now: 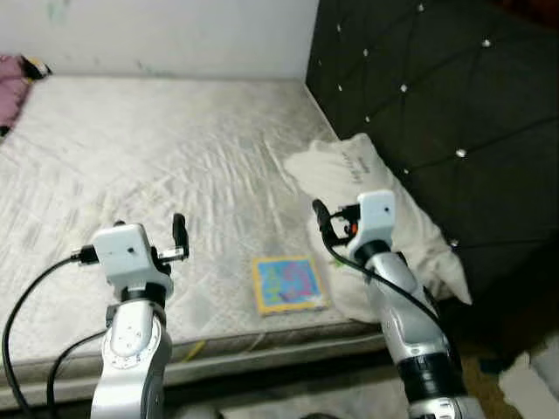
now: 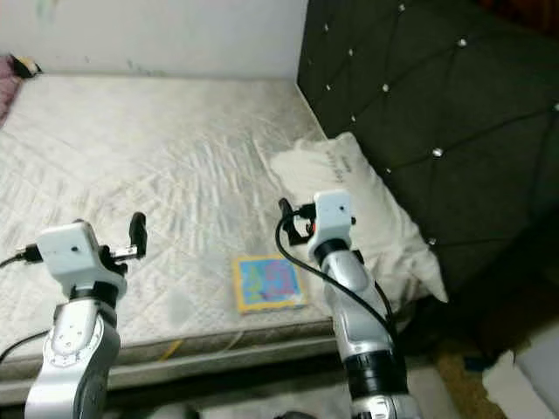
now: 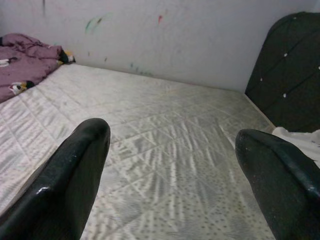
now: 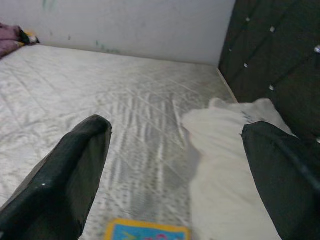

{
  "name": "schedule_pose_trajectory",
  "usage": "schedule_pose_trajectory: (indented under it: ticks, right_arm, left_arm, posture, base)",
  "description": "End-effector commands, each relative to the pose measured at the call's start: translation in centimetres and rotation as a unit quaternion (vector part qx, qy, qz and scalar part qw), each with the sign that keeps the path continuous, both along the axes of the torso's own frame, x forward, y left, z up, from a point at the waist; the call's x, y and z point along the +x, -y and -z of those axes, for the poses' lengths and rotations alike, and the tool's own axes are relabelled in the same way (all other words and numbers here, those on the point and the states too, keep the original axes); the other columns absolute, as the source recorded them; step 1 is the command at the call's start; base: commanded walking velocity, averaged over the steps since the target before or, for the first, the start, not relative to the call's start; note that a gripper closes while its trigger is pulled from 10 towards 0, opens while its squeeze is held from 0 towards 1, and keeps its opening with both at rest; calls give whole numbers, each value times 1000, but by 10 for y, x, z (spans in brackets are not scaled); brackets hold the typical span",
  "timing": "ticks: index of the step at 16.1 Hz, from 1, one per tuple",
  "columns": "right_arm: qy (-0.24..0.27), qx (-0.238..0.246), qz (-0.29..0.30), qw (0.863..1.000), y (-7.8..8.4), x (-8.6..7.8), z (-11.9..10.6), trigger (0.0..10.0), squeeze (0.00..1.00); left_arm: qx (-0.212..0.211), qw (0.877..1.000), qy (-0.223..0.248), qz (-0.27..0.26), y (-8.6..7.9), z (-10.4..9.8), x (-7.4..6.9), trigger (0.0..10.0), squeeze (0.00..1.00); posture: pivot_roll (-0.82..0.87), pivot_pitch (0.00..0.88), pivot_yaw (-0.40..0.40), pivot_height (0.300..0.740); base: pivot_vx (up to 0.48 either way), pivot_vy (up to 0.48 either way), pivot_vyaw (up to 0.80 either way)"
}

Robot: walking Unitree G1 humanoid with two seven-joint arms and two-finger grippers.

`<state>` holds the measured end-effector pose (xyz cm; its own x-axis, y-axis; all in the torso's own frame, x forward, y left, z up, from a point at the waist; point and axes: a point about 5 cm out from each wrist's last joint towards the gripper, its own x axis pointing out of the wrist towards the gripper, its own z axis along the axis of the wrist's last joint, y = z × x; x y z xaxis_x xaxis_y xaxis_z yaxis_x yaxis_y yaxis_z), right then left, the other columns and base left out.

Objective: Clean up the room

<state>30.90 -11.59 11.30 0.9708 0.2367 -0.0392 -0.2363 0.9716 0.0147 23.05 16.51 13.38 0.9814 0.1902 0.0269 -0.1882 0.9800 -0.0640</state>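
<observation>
A colourful square picture book (image 1: 288, 283) lies flat on the grey-white mattress (image 1: 157, 148), close to its front edge. Right of the book, a white pillow (image 1: 389, 218) rests against the black headboard. My left gripper (image 1: 150, 229) hovers open over the front-left part of the mattress, its black fingers (image 3: 75, 175) wide apart with nothing between them. My right gripper (image 1: 341, 218) is open too, held above the pillow's near edge just right of the book (image 4: 147, 232). A purple blanket (image 1: 10, 92) is bunched at the far left corner.
The black tufted headboard (image 1: 437, 96) runs along the bed's right side, and a white wall (image 1: 175, 35) stands behind the bed. A thin yellow item (image 1: 194, 351) pokes out at the mattress's front edge. Something white (image 1: 533, 384) lies on the floor at the lower right.
</observation>
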Motion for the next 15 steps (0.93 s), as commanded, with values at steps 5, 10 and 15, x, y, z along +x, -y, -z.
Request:
schedule_pose_trajectory:
  ticks: [5, 10, 15]
  right_arm:
    - [10, 2, -6, 1000, -5, 1, -6, 10000, 0]
    - [17, -17, -15, 1000, -9, 0, -7, 10000, 0]
    - [14, -4, -15, 1000, -8, 0, -7, 10000, 0]
  left_arm:
    - [1, 1000, -3, -4, -2, -1, 0, 10000, 0]
    - [2, 1000, -4, -7, -4, -1, 1, 10000, 0]
    - [0, 1000, -5, -10, -3, -1, 3, 10000, 0]
  posture:
    - [87, 0, -77, 740]
    - [89, 0, -76, 740]
    - [88, 0, -74, 740]
  base:
    - [0, 480, 0]
    - [0, 480, 0]
    - [0, 480, 0]
